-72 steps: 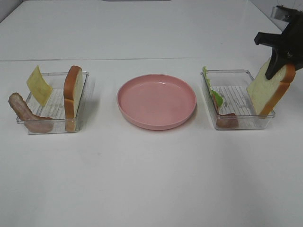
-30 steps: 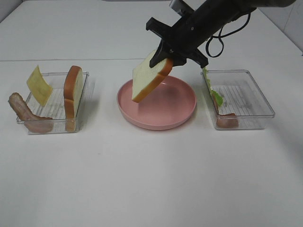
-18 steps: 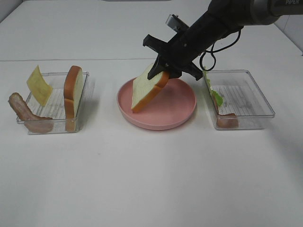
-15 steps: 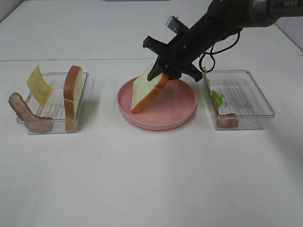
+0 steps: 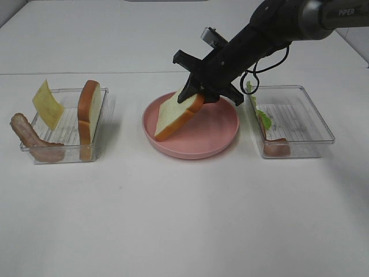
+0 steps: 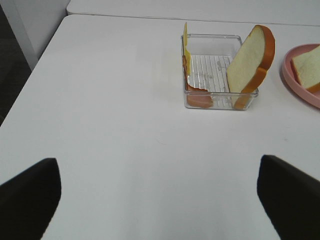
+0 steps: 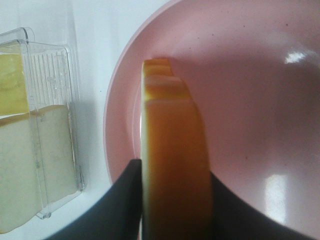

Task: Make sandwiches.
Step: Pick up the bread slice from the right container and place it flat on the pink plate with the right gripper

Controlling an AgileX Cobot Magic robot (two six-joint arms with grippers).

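My right gripper (image 5: 198,96) is shut on a white bread slice (image 5: 176,115) with a tan crust, holding it by its upper edge. The slice tilts over the pink plate (image 5: 216,135), and its lower corner is at or just above the plate's left part. In the right wrist view the crust (image 7: 172,150) sits between the two dark fingers (image 7: 129,200) over the plate (image 7: 245,95). The left tray (image 5: 66,124) holds a second bread slice (image 5: 89,115), yellow cheese (image 5: 47,104) and bacon (image 5: 31,141). The right tray (image 5: 300,118) holds lettuce (image 5: 260,115) and bacon (image 5: 277,147). My left gripper (image 6: 157,172) is open and empty.
In the left wrist view, the left tray (image 6: 220,75) with bread (image 6: 252,62), cheese (image 6: 185,42) and bacon (image 6: 197,95) lies ahead of the left gripper, across bare white table. The plate's edge (image 6: 295,82) shows at the right of that view.
My right gripper carried the bread slice from the right tray to the plate, then lowered it and tilted it flatter toward the plate's left side. The left-side tray is unchanged.
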